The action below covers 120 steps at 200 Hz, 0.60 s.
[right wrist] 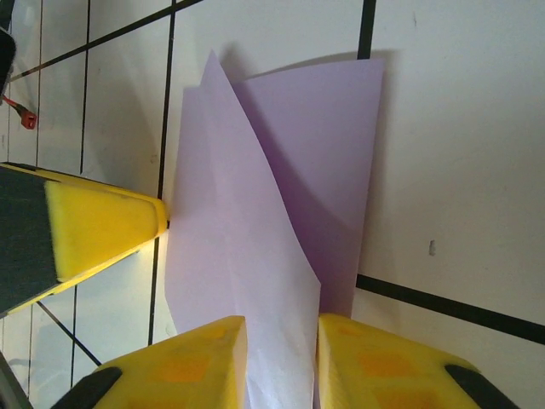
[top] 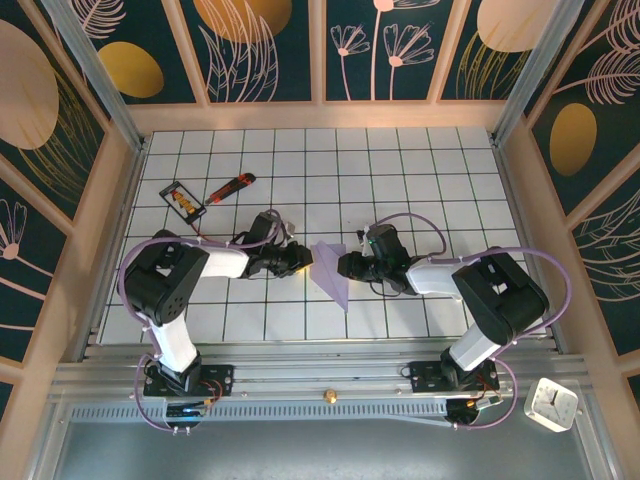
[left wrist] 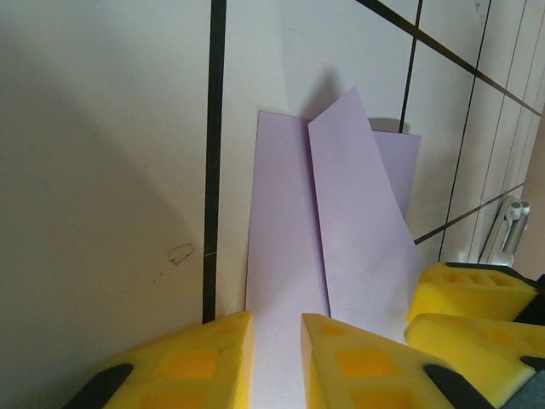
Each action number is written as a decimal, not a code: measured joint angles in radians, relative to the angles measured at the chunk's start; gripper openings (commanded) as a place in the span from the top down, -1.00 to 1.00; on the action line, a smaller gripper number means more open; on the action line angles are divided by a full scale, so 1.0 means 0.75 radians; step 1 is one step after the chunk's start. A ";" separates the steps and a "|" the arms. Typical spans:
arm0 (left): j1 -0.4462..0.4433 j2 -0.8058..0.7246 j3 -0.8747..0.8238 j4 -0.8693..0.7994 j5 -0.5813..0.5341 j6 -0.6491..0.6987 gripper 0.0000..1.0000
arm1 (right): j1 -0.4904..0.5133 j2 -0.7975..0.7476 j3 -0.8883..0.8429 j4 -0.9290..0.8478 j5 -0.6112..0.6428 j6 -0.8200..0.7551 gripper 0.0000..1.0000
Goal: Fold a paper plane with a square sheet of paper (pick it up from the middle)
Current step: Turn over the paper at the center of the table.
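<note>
2 slightly open: left gripper (left wrist: 277, 322), right gripper (right wrist: 281, 325) astride paper (right wrist: 255, 213), unpinched | risk: uneven squeeze skews crease

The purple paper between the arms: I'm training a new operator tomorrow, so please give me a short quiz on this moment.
1. True or false: the paper lies flat and unfolded.
2. What lies between the left gripper and the right gripper? A a cup, B the paper, C a pen.
3. Fill in: in the top view, the red-orange utility knife lies near the black-framed ___.
Key: 1 false, it is folded with a flap raised; 2 B; 3 card.
</note>
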 measured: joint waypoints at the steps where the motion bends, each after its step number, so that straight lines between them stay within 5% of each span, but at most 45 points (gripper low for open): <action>1: 0.001 0.000 0.000 0.001 0.001 -0.001 0.58 | 0.000 0.001 0.000 0.001 -0.001 0.000 0.52; 80: 0.002 0.009 -0.010 0.034 0.014 -0.004 0.58 | 0.000 0.055 0.004 0.072 -0.066 0.001 0.75; 120: 0.003 0.007 -0.004 0.036 0.024 -0.008 0.36 | 0.000 0.056 0.023 0.073 -0.062 -0.016 1.00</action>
